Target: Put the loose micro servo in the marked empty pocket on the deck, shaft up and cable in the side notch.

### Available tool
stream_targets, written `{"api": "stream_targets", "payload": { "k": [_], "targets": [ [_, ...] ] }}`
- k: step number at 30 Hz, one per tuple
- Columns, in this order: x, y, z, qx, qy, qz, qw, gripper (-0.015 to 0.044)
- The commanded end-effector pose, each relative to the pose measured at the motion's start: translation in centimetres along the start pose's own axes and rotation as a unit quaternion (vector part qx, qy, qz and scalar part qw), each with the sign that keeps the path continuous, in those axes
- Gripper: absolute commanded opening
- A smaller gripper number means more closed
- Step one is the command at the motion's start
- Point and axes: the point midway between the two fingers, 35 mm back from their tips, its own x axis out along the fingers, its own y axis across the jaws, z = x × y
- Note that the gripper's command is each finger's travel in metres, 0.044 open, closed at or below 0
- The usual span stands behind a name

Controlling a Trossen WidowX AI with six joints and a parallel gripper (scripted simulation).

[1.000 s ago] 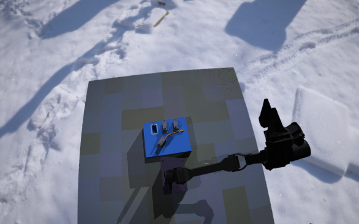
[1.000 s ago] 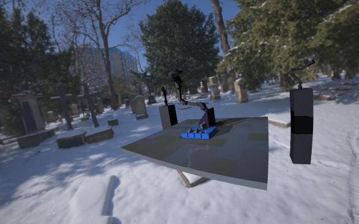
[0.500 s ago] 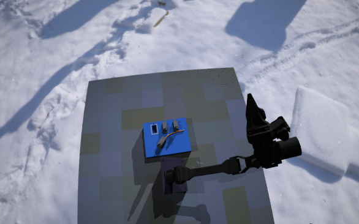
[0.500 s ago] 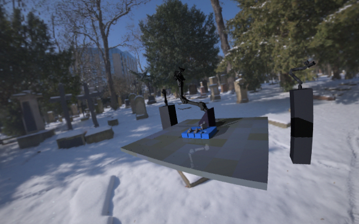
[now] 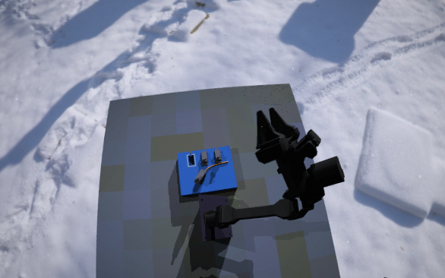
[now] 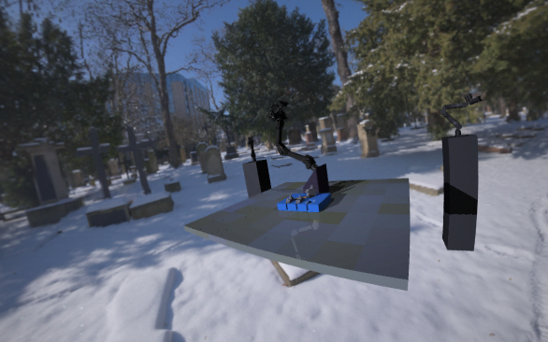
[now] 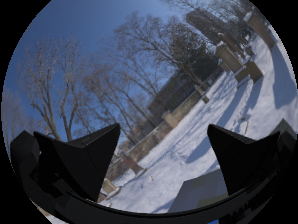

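One relation governed the coming reach: the loose micro servo [image 5: 200, 175] lay on the blue deck [image 5: 219, 182], below and well to the left of the pincer [image 5: 269, 114] in the top view — the pincer stood fully spread, holding nothing, raised high off the surface [image 5: 139, 213]. The servo's long axis ran diagonally, its orange cable [image 5: 216, 165] trailing up and right. The marked empty pocket [image 5: 190, 159] sat at the deck's far-left corner, beside two seated servos. The wrist view showed mostly sky, trees and snowy ground past the fingertips — deck nearly out of frame, servo ears too small to read.
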Motion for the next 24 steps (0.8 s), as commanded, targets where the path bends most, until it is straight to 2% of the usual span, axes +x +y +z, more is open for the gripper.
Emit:
{"api": "stream_targets", "payload": {
  "k": [1, 14, 24],
  "targets": [
    [2.0, 0.0, -2.7, -0.008, 0.027, -0.022, 0.999, 0.044],
    [8.8, -2.9, -13.9, -0.019, 0.144, -0.123, 0.982, 0.044],
    [11.7, -7.9, -23.4, -0.013, 0.238, -0.221, 0.946, 0.044]
  ]
}}
